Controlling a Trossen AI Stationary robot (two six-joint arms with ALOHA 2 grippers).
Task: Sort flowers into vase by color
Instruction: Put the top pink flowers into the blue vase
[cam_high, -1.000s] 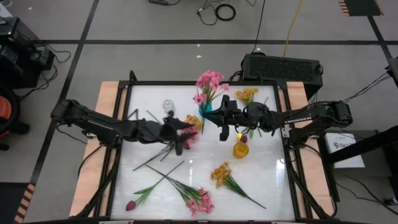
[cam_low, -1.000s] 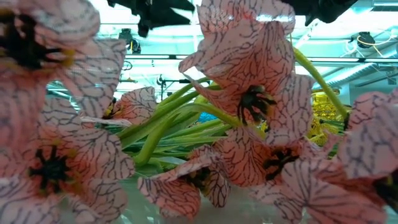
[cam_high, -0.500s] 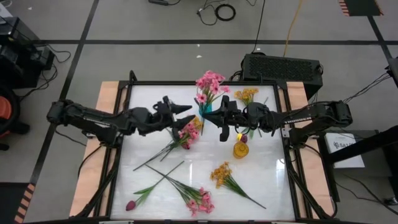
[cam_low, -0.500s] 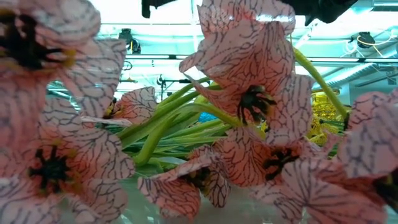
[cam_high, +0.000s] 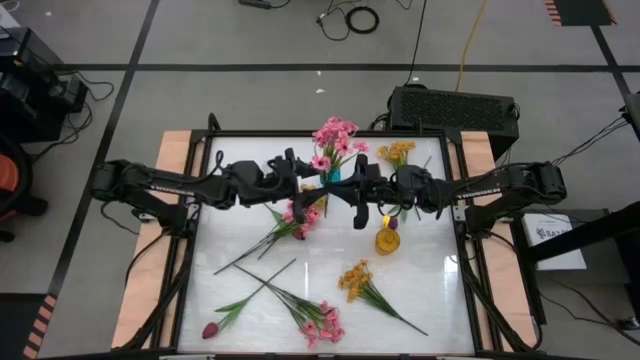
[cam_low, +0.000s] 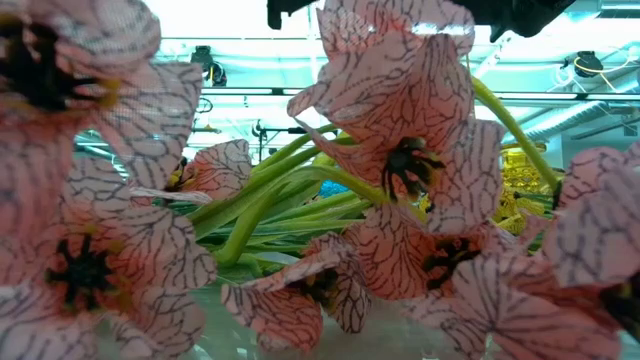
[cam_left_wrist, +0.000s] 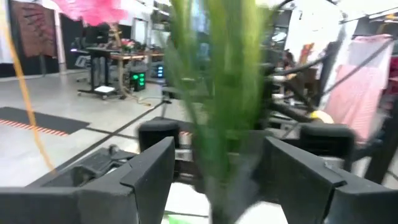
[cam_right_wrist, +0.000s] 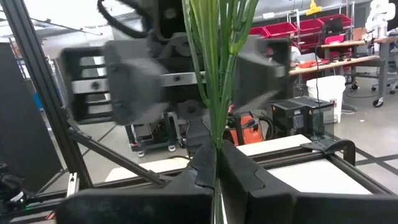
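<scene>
A bunch of pink flowers (cam_high: 335, 135) is held upright in the air in front of a teal vase (cam_high: 329, 176) at the table's far middle. My right gripper (cam_right_wrist: 216, 155) is shut on its green stems. My left gripper (cam_high: 312, 172) has come in from the left, level and open. Its fingers (cam_left_wrist: 149, 168) stand on either side of the same stems (cam_left_wrist: 217, 93), and no touch shows. A pink spray (cam_high: 300, 213), a second pink spray (cam_high: 320, 322), a yellow spray (cam_high: 355, 280) and a magenta bud (cam_high: 210, 329) lie flat on the table. My right gripper pinches the bunch's green stems (cam_right_wrist: 214, 127) between its two fingers. The fingers come level from the table's right and lie across the stems. The stems rise upright above the fingers, with the blossoms on top.
A yellow vase (cam_high: 387, 240) stands just near of my right arm, and yellow flowers (cam_high: 396, 152) lie on the table beyond it. The near pink spray (cam_low: 400, 150) fills the low view. A black box (cam_high: 455, 108) sits past the far edge.
My left gripper has risen from over the pink spray on the table and gone toward the far edge and right, up to the bunch in my right gripper. The spray stays lying where it was. My right gripper has kept still.
</scene>
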